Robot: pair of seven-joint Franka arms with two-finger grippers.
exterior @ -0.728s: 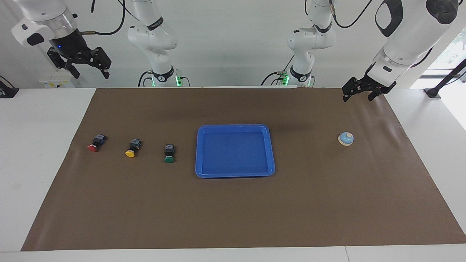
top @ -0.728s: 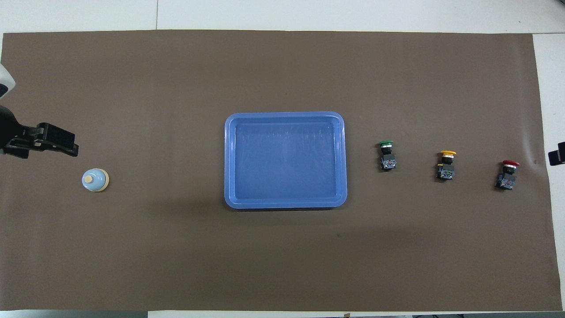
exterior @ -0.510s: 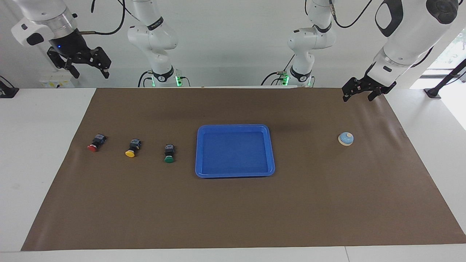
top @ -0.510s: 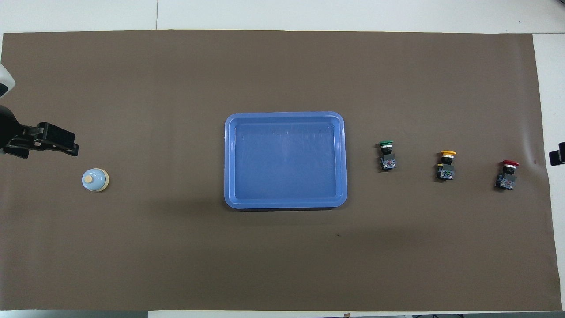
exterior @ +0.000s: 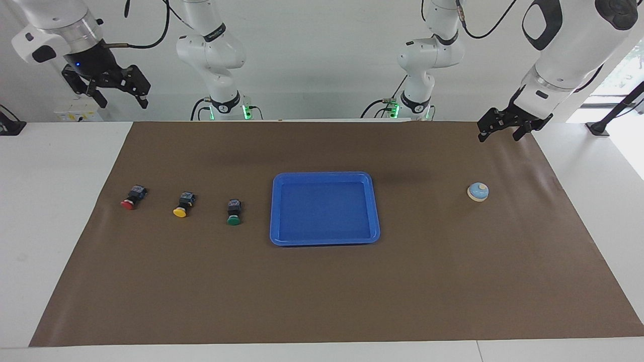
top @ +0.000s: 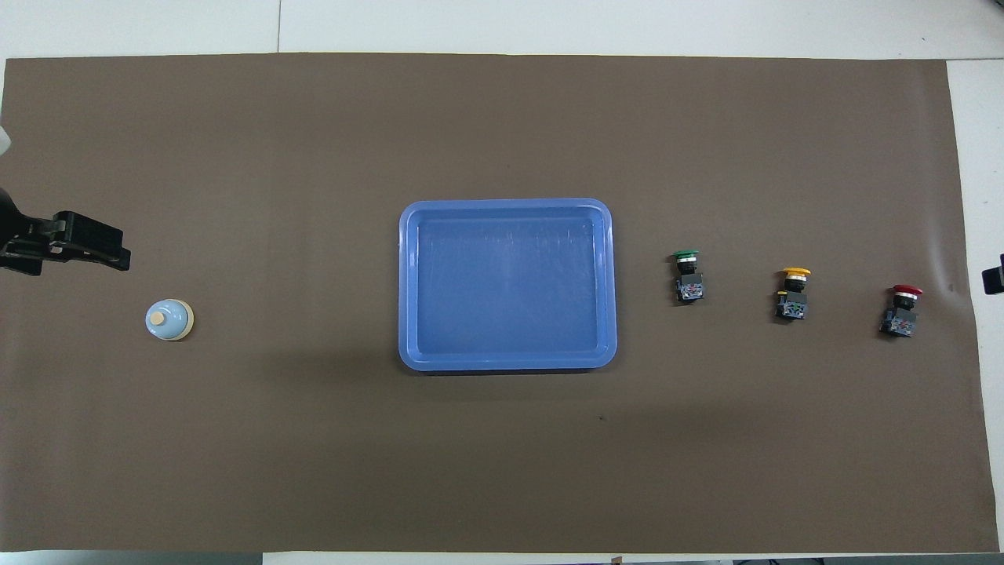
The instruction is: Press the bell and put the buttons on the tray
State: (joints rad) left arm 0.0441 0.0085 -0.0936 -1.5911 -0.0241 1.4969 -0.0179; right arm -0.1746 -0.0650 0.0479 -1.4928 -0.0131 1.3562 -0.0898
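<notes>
Nearest my robots' end, I see the left gripper (exterior: 499,131) hanging above the brown mat (exterior: 322,291) at the left arm's end of the surface, its fingers spread apart and holding nothing. My right gripper (exterior: 114,89) hangs high over the white surface (exterior: 55,166) at the right arm's end, off the edge of the mat, fingers also spread and empty. Farther out, everything else sits in one rough row across the mat. The bell (exterior: 478,191) stands upright toward the left arm's end, apart from the left gripper. The blue tray (exterior: 324,241) lies flat in the middle with nothing in it. Toward the right arm's end lie three buttons on their sides, caps pointing away from the robots: the green button (exterior: 234,212) nearest the tray, then the yellow button (exterior: 183,204), then the red button (exterior: 133,197) close to the mat's edge, each well apart from the next.
</notes>
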